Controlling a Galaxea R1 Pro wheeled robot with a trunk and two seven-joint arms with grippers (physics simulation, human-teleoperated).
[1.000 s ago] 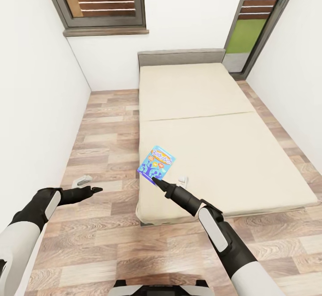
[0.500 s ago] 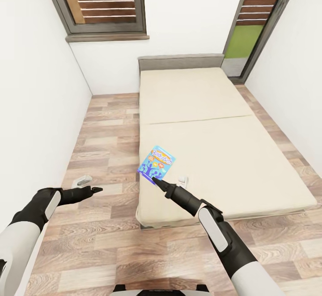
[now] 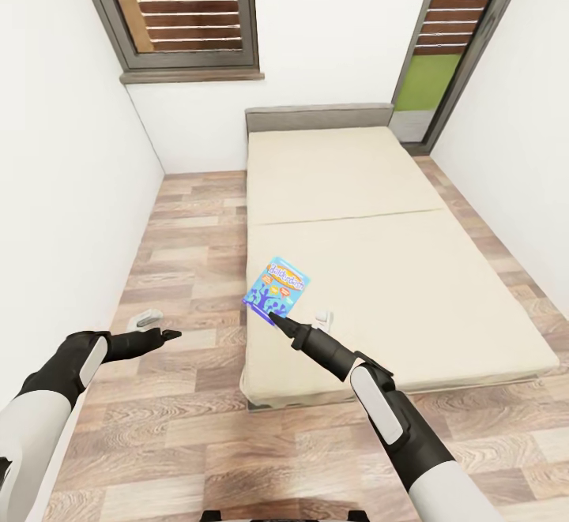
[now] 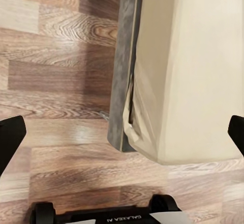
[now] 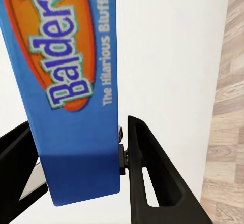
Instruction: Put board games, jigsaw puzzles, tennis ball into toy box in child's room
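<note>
Since the earlier head pictures the whole scene has slid down the frame: the windows and the headboard sit lower and the robot's base has dropped out at the bottom edge. That is the camera moving, while arms and box keep their places in the picture.

The bed (image 3: 395, 269) takes up the centre and right of the head view, with wood floor along its left side. Its mattress is bare apart from what the right arm holds.

The blue board game (image 3: 276, 287) sits just left of centre, at the tip of the right end effector (image 3: 274, 317). In the right wrist view the box (image 5: 71, 82) stands edge-on between the two fingers, which are closed against its faces, so it is gripped and appears lifted off the mattress.

The left end effector (image 3: 167, 335), at lower left over the floor, is spread wide and carries nothing.

As I judge it, this game is picked up but not yet delivered; the toy box lies elsewhere.
</note>
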